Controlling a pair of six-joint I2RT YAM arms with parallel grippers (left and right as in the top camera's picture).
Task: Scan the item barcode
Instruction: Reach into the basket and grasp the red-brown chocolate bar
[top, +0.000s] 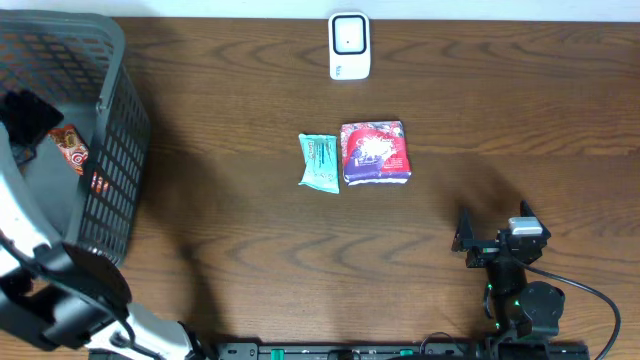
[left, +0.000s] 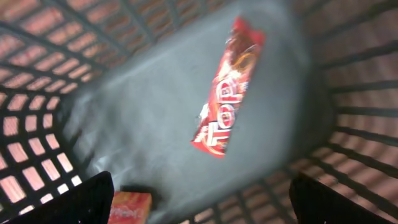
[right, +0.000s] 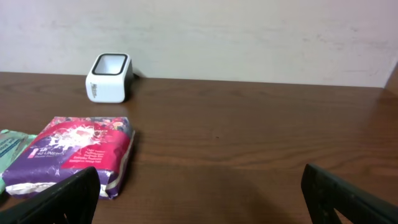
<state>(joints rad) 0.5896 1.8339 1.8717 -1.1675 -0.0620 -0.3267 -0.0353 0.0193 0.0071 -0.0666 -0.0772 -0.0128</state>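
While the red snack wrapper lies flat on the floor of the grey basket, straight beneath the left gripper, that gripper's fingers stand wide apart with nothing between them. I take this wrapper for the item in play, though I can't say whether it is about to be lifted or is done with. A small orange pack sits just beside one fingertip, against the basket wall.

The scanner is well away to this gripper's right across the table. It stands ahead of the right gripper, which hangs wide open and empty. A purple packet and a teal packet lie just beside each other between the two.

Trouble, I'd guess, comes from the wrapper. Thin, glossy and flat, it could slip from a pinch or crumple so the code won't read. The mesh walls crowd the fingers, and the orange pack might get caught by mistake.

The left wrist view best shows the wrapper's printed face and its slant. The overhead shows it partly behind the basket wall, yet alone shows the stretch from basket to scanner. The right wrist view shows the scanner's window, tilted upward.
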